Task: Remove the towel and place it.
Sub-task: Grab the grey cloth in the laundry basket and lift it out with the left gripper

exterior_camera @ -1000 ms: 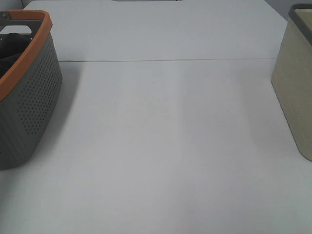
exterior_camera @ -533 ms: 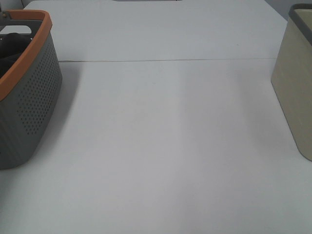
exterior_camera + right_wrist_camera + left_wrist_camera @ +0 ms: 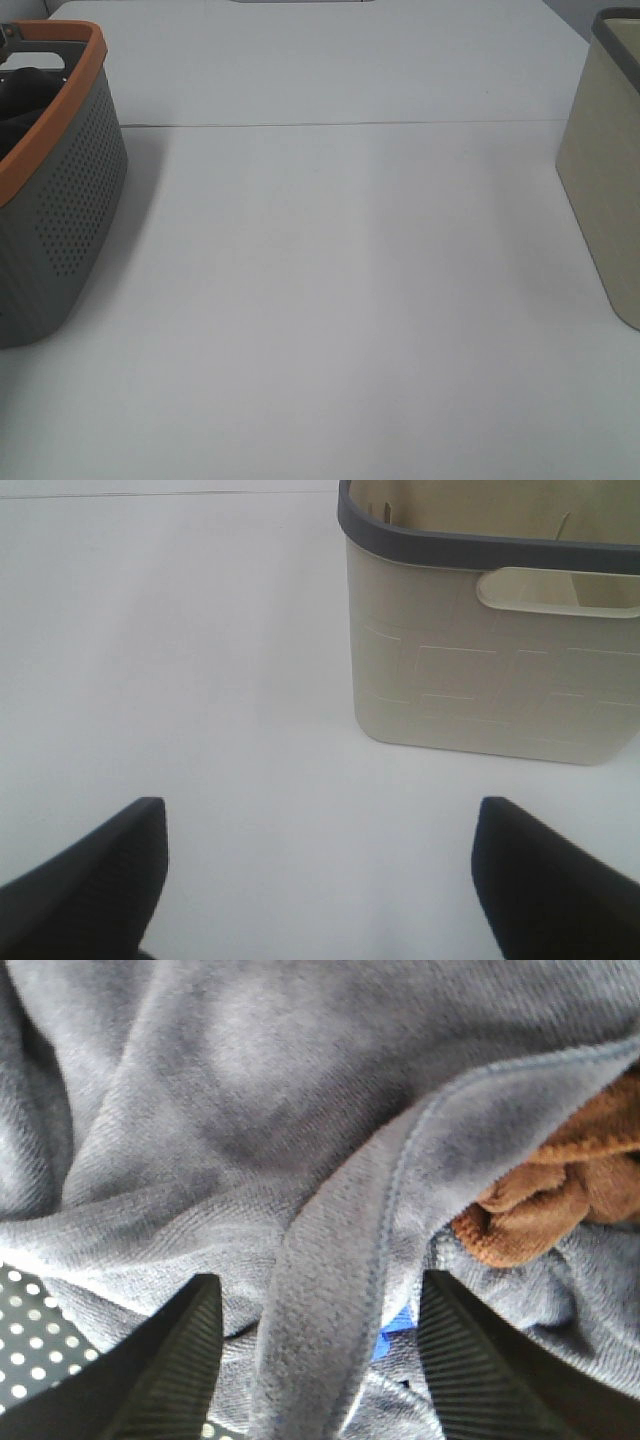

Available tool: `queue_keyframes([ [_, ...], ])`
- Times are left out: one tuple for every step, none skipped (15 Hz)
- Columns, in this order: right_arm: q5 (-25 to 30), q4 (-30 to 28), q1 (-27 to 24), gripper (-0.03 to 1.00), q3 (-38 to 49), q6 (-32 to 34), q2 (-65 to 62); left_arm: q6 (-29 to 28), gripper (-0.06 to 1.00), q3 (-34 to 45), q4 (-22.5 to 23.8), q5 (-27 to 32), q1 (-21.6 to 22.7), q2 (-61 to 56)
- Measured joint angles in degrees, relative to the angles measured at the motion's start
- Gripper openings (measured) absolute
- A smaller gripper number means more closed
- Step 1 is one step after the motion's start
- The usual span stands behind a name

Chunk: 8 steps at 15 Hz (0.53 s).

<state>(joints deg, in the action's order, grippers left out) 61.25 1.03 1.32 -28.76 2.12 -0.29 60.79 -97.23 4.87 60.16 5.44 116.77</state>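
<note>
Flat white tabletop [image 3: 340, 280] lies open between the grey perforated orange-rimmed plastic basket [image 3: 75, 200] (packed with folds of dark grey terry towel [image 3: 300, 1110]) and the cream dark-rimmed plastic bin [image 3: 600, 170].

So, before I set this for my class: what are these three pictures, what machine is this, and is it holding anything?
This is a robot with two arms, each ending in a gripper. One camera, mounted high, shows a white table with a grey basket on the left and a cream basket on the right. The other two cameras sit on the wrists. The left gripper is in the grey basket, open astride a fold of the grey-blue towel, beside a brown cloth. The right gripper is open above bare table. Nothing is held.
</note>
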Motion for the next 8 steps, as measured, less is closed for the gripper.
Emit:
queue_keyframes([
  [0.0, 0.0, 0.0, 0.74, 0.0, 0.0, 0.0, -2.4, 0.55, 0.0, 0.1, -0.1, 0.0, 0.0],
  [0.0, 0.0, 0.0, 0.74, 0.0, 0.0, 0.0, -4.9, 0.55, 0.0, 0.1, -0.1, 0.0, 0.1],
  [0.0, 0.0, 0.0, 0.74, 0.0, 0.0, 0.0, -7.1, 0.55, 0.0, 0.6, -0.3, 0.0, 0.7],
  [0.0, 0.0, 0.0, 0.74, 0.0, 0.0, 0.0, -7.4, 0.52, 0.0, 1.2, -0.9, 0.0, 1.0],
  [0.0, 0.0, 0.0, 0.74, 0.0, 0.0, 0.0, -7.4, 0.43, 0.0, 2.2, -1.3, 0.0, 1.1],
  [0.0, 0.0, 0.0, 0.74, 0.0, 0.0, 0.0, -7.4, 0.38, 0.0, 2.3, -1.4, 0.0, 1.1],
  [0.0, 0.0, 0.0, 0.74, 0.0, 0.0, 0.0, -7.4, 0.25, 0.0, 2.8, -1.7, 0.0, 1.1],
  [0.0, 0.0, 0.0, 0.74, 0.0, 0.0, 0.0, -7.4, 0.10, 0.0, 2.8, -1.7, 0.0, 1.1],
])
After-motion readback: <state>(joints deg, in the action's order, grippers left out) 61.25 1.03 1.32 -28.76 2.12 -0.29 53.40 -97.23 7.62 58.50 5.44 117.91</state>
